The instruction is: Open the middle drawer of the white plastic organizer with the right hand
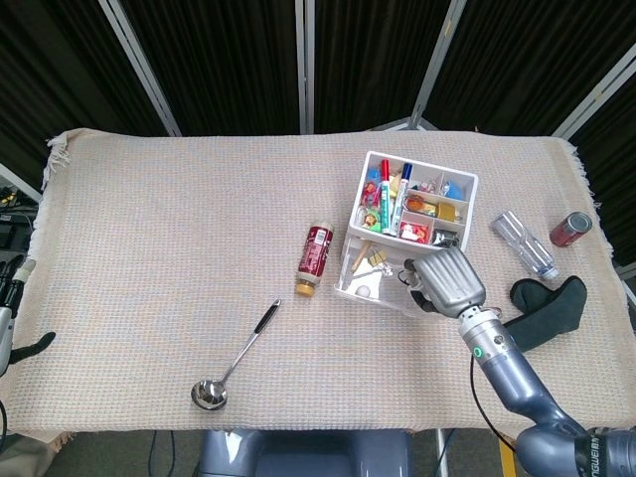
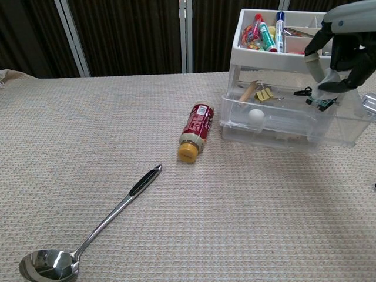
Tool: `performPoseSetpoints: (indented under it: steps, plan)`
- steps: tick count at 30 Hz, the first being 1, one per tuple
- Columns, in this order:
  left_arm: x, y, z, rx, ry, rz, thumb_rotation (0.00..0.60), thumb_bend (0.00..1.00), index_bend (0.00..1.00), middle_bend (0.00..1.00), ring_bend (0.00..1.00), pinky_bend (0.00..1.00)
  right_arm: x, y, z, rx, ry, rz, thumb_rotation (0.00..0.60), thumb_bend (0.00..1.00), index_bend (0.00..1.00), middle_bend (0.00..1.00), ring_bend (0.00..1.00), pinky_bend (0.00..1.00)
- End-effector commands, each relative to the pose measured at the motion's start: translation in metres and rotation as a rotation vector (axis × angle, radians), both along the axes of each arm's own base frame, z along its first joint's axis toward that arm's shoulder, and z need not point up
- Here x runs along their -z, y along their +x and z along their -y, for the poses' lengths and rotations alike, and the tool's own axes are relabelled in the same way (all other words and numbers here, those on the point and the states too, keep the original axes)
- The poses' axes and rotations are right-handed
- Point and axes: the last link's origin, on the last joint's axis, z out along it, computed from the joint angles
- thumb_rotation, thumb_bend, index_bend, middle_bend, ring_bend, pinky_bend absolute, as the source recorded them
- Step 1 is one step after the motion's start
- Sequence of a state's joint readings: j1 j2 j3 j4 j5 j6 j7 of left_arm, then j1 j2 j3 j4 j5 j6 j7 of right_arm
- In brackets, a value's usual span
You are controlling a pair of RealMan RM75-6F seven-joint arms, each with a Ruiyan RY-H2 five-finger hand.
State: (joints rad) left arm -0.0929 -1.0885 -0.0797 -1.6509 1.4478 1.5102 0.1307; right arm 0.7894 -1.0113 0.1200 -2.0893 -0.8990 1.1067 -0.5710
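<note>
The white plastic organizer (image 1: 370, 171) (image 2: 273, 59) stands right of centre, its top tray full of pens and small items. Its middle drawer (image 2: 285, 126) (image 1: 370, 289), clear plastic, sticks out toward me; a white ball (image 2: 254, 116) and binder clips (image 2: 264, 94) lie inside. My right hand (image 1: 448, 281) (image 2: 339, 50) hovers above the drawer's right front corner, fingers nearly closed, holding a small green and black object and clear of the drawer. A sliver of my left hand (image 1: 10, 318) shows at the left edge of the head view, off the table; its fingers are not plain.
A red bottle (image 1: 316, 256) (image 2: 196, 130) lies left of the organizer. A metal ladle (image 1: 235, 358) (image 2: 88, 238) lies near the front. To the right sit a clear plastic bottle (image 1: 524, 243), a red can (image 1: 569, 229) and a dark cloth (image 1: 547, 308).
</note>
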Motion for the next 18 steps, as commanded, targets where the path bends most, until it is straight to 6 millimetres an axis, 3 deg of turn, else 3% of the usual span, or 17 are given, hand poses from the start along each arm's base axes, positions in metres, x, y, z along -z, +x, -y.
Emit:
performPoseSetpoints:
  steps: [1,10,18]
  plan:
    - [0.000,0.000,0.001,0.002,0.001,-0.001,0.600,0.07,0.00,0.00,0.00,0.00,-0.010,0.001,-0.005,-0.009,-0.027,0.015,0.600,0.33,0.63,1.00,1.00,0.63]
    - [-0.003,0.002,0.003,0.010,0.009,0.006,0.600,0.07,0.00,0.00,0.00,0.00,-0.048,-0.014,-0.011,0.014,-0.156,0.070,0.600,0.33,0.63,1.00,1.00,0.63]
    - [-0.004,0.004,0.005,0.018,0.013,0.010,0.600,0.07,0.00,0.00,0.00,0.00,-0.074,-0.055,-0.010,0.120,-0.255,0.081,0.600,0.33,0.62,1.00,1.00,0.63]
